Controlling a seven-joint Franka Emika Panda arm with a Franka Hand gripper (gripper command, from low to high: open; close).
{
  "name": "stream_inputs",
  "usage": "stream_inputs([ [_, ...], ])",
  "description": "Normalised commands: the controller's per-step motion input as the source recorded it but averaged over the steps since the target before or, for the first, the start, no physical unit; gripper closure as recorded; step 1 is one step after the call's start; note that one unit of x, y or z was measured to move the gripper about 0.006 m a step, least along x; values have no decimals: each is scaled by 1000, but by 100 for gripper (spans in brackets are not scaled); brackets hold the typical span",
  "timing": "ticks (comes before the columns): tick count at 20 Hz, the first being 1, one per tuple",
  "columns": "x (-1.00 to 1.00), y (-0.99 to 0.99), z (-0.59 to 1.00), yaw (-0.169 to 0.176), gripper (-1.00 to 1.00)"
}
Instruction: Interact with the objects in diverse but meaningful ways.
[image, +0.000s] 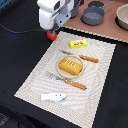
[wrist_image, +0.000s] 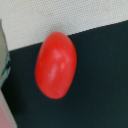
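Note:
The red tomato (image: 52, 35) (wrist_image: 55, 65) lies on the black table at the far corner of the striped placemat (image: 100, 85), filling the wrist view. My gripper (image: 53, 29) hangs right over it, and a grey fingertip shows in front of it. The wrist view shows no finger clearly on the tomato. The yellow box (image: 78, 43) lies on the mat's far edge. The scored bread loaf (image: 70, 66) sits on the tan plate (image: 61, 73) mid-mat. The white-and-blue fish (image: 53, 96) lies near the mat's front edge.
A wooden-handled knife (image: 82, 57) and fork (image: 65, 80) flank the plate. Grey pots (image: 93, 15) and a pale bowl (image: 122, 17) stand on the brown surface at the back, toward the exterior view's right. A cable runs across the black table behind the arm.

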Motion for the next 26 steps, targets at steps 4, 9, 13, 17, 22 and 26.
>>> stream_inputs([
  [4, -364, 160, -200, -29, -100],
  [9, -528, 14, -293, -2, -100],
  [13, -621, 0, -371, -10, -100],
  [17, -560, 9, -394, -14, -100],
  [22, -494, 31, -379, -19, -100],
  [26, -122, 113, -230, -97, -100],
])
